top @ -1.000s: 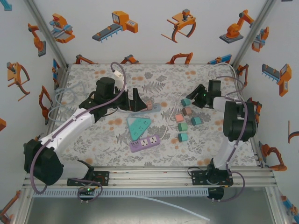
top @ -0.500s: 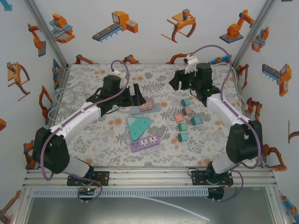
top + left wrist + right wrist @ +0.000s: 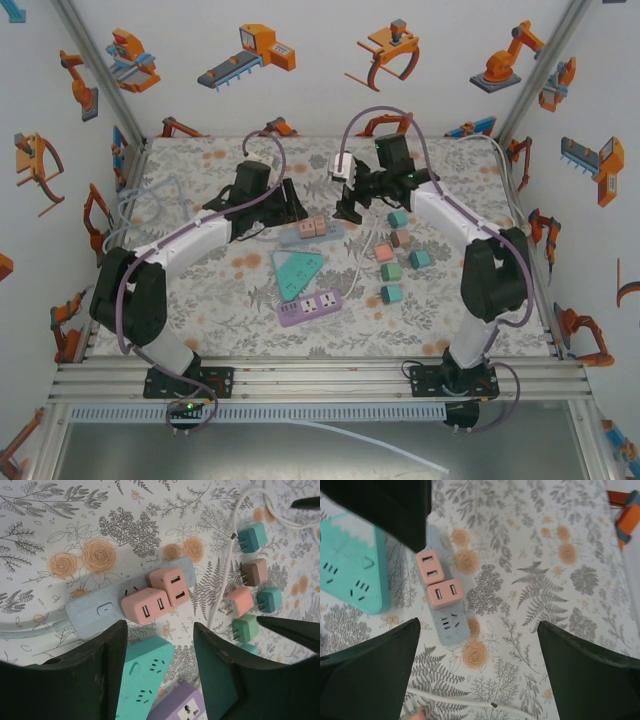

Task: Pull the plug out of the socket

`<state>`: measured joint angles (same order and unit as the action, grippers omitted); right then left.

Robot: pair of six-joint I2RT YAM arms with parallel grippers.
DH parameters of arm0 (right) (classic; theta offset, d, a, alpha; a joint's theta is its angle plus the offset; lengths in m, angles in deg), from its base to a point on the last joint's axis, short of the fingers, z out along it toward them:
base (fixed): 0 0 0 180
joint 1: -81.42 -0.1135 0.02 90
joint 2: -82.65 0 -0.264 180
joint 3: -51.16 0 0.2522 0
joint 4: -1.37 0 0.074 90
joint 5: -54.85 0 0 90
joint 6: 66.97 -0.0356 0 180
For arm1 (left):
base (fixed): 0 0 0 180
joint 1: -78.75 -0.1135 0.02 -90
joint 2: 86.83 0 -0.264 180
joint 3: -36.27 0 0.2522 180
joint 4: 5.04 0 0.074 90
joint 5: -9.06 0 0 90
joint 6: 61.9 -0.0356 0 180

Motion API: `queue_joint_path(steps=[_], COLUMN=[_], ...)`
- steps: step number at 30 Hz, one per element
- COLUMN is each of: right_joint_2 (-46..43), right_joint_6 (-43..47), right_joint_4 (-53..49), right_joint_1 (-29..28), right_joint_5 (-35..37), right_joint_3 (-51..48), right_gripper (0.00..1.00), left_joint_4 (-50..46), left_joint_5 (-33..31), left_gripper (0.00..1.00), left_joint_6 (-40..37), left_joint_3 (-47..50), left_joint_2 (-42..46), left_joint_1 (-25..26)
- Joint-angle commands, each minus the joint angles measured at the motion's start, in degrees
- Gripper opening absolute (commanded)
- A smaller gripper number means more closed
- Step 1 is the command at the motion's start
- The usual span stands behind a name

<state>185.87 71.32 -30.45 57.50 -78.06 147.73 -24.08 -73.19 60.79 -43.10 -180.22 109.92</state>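
We've just swung our right fingers (image 3: pixel 349 207) over the pink square plugs (image 3: pixel 160 596) in the grey-blue power strip (image 3: pixel 95 614), left fingers (image 3: pixel 288 205) alongside, all gaping empty, grab-ready.

Bright, diffuse light falls evenly, leaving only faint soft shadows on the tabletop (image 3: pixel 200 290). The overhead view is sharp; both wrist views are crisp centrally, the right one softer toward its top and right edges.
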Motion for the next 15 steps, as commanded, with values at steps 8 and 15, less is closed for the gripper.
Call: queue_joint_path(steps=[8,15], right_joint_2=[9.7,15.0], right_joint_6=[7.9,7.9], right_joint_4=[-7.5,-6.6], right_joint_1=[-1.3,-2.9], right_joint_5=[-7.2,-9.2], right_joint_3=[6.7,9.7], right_gripper=[0.89,0.83], left_joint_4=[-1.3,-1.5], left_joint_5=[1.6,2.3], left_gripper=[0.44,0.38], left_joint_6=[1.2,1.7], left_joint_3=[-4.0,-4.0], left_joint_2=[-6.5,-9.2], left_joint_1=[-0.7,-0.8])
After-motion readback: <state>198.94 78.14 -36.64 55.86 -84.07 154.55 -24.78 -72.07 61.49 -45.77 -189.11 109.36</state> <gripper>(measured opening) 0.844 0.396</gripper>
